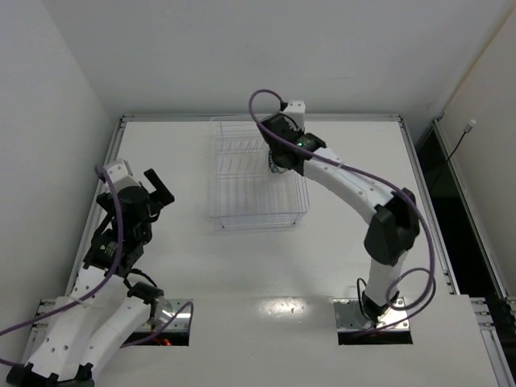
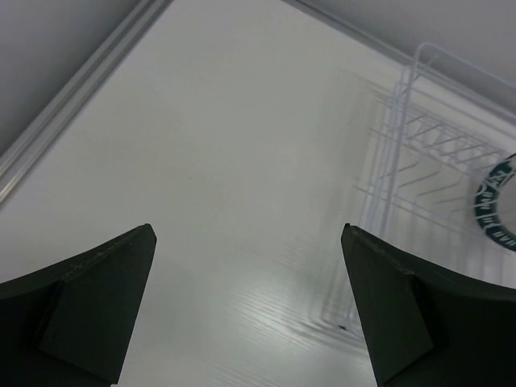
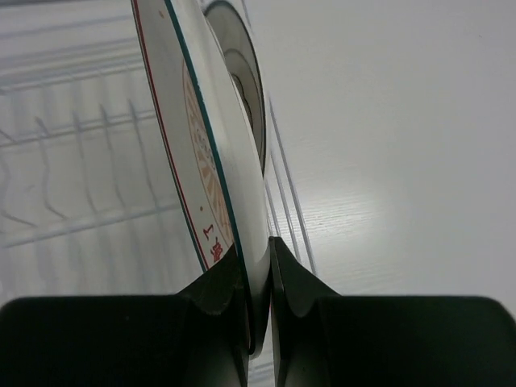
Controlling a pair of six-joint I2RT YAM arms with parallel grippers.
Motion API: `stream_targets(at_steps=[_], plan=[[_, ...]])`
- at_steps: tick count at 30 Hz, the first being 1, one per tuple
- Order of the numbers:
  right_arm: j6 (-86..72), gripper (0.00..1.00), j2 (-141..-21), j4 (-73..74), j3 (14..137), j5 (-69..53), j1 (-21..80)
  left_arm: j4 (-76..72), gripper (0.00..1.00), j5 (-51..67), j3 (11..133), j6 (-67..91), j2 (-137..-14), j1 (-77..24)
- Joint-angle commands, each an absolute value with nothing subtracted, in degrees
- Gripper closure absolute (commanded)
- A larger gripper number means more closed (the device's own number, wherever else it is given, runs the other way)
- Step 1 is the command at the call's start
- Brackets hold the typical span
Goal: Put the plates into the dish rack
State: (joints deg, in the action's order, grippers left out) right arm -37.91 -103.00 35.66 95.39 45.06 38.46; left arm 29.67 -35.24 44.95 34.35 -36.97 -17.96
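My right gripper (image 3: 256, 246) is shut on the lower rim of the orange-patterned plate (image 3: 201, 121) and holds it on edge over the dish rack (image 3: 64, 161). A second plate with a dark rim (image 3: 242, 72) stands just behind it on the rack's right side. In the top view the right gripper (image 1: 278, 161) is over the right part of the rack (image 1: 242, 189). My left gripper (image 1: 161, 189) is open and empty over the table left of the rack. Its wrist view shows the rack (image 2: 419, 145) and a dark-blue rimmed plate (image 2: 492, 205) at the right edge. The ringed white plate is out of view.
The white table (image 1: 201, 274) is bounded by a raised metal rail (image 1: 113, 153) on the left and at the back. The right arm's purple cable (image 1: 258, 105) loops above the rack's far end.
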Motion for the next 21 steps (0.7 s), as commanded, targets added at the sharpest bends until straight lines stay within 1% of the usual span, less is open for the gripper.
stream_targets(at_steps=[1,4,7,11,13,14,15,16,19,20,21], plan=[[-33.32,1.0,-108.69,33.41,101.15,51.41,38.94,26.11,0.0,-38.68,43.86,29.36,-37.97,-17.67],[-31.04,1.0,-115.19,33.4,106.77,51.42,38.32,24.18,0.0,-38.06,42.2,28.04,-37.97,-17.67],[-29.97,1.0,-118.91,32.7,109.68,50.11,37.79,22.76,0.0,-38.58,40.35,28.04,-37.44,-17.67],[-28.48,1.0,-122.6,30.94,111.35,48.78,36.66,21.36,0.0,-36.04,40.34,28.04,-37.44,-17.14],[-28.48,0.83,-123.13,31.55,111.88,47.21,36.65,20.83,0.0,-36.04,40.34,27.51,-38.05,-17.14],[-28.48,0.73,-122.44,31.55,111.88,47.2,36.65,20.83,0.0,-36.04,40.34,27.51,-38.06,-17.14],[-28.48,0.53,-121.65,32.07,111.88,46.59,36.65,20.83,0.0,-35.51,40.34,26.99,-38.06,-17.14],[-28.48,0.48,-119.55,32.08,111.36,46.58,37.17,20.83,0.0,-35.51,40.34,26.98,-38.06,-17.14],[-29.0,0.43,-115.07,35.49,110.66,49.12,37.88,20.83,0.0,-35.51,40.34,26.98,-38.06,-17.14],[-29.53,0.42,-110.87,37.51,108.65,49.13,38.75,20.83,0.0,-35.51,40.34,26.98,-38.06,-17.14],[-29.53,0.38,-108.22,38.31,107.07,49.65,39.8,20.83,0.0,-35.51,40.34,26.98,-38.06,-17.14]])
